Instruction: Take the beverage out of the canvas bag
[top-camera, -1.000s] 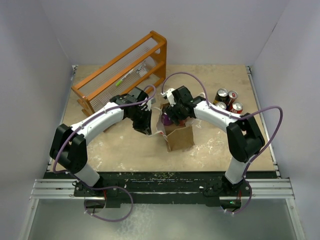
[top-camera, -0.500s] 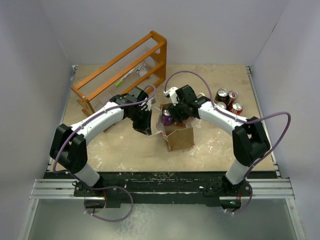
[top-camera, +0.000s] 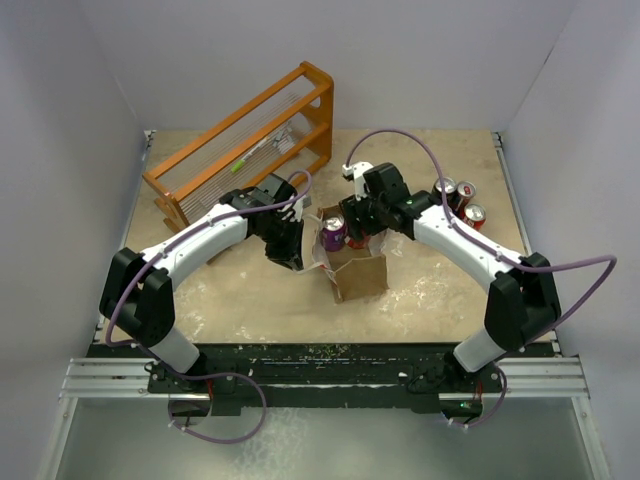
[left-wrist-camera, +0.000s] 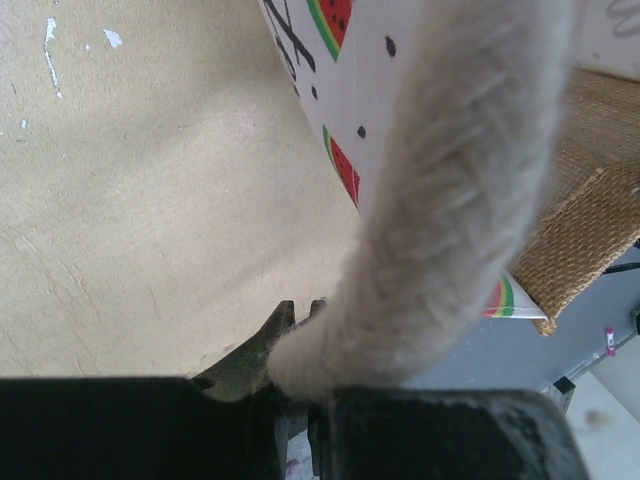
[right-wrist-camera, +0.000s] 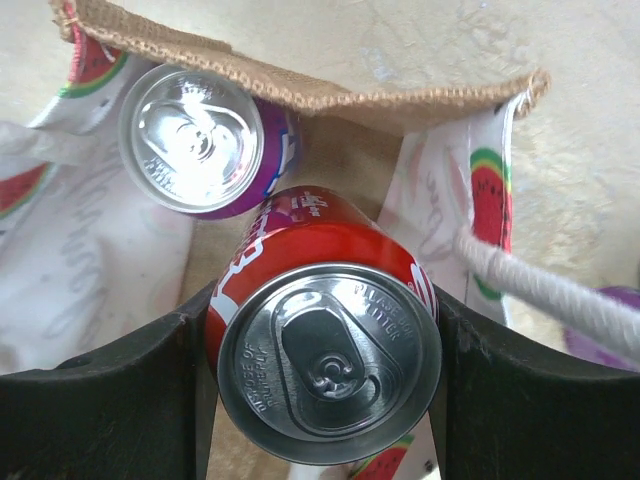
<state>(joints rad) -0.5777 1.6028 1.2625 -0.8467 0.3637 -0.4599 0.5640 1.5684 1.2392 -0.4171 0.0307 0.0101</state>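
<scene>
The canvas bag (top-camera: 358, 272) stands mid-table, tan with a white watermelon-print side panel (left-wrist-camera: 330, 90). My left gripper (top-camera: 296, 256) is shut on one white loop handle (left-wrist-camera: 450, 200) at the bag's left side and holds it taut. My right gripper (top-camera: 360, 228) is over the bag's open mouth, shut on a red beverage can (right-wrist-camera: 330, 340) held upright between both fingers in the opening. A purple can (top-camera: 332, 233) stands inside the bag beside it, and it also shows in the right wrist view (right-wrist-camera: 205, 140). The other handle (right-wrist-camera: 550, 290) hangs to the right.
An orange wooden rack (top-camera: 250, 140) stands at the back left. Three cans (top-camera: 457, 200) stand together at the right, close to my right forearm. The bag's burlap rim (right-wrist-camera: 330, 95) lies just beyond the held can.
My right gripper has moved up with the red can, so the purple can in the bag shows more. My left gripper has kept its hold on the handle.
</scene>
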